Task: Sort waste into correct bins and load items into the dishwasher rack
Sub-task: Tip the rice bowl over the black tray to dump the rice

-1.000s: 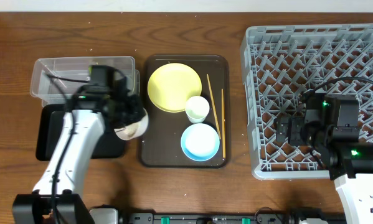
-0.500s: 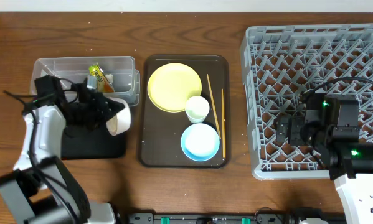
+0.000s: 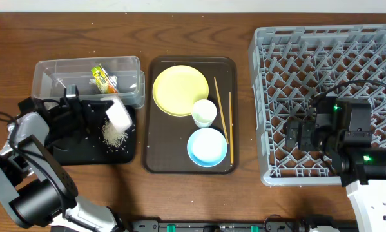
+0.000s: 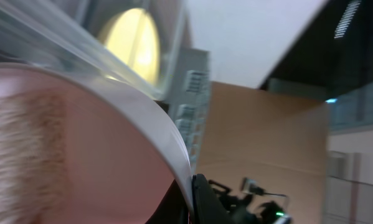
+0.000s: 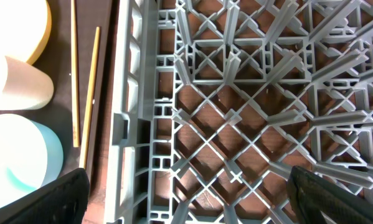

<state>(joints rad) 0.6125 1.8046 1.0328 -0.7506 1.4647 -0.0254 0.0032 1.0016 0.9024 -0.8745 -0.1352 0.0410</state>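
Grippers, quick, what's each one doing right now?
Left gripper: shut on the white bowl.
Right gripper: open, holding nothing.

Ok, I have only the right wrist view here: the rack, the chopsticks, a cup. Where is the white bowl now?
Observer: The left fingers hold the white bowl by its rim, tipped on its side over the black tray.
Operator: Is any rice out of it?
Observer: Yes, a heap of rice lies on the black tray, just below the bowl.
Operator: And the wrapper?
Observer: The wrapper lies inside the clear tub, which stands behind the black tray.
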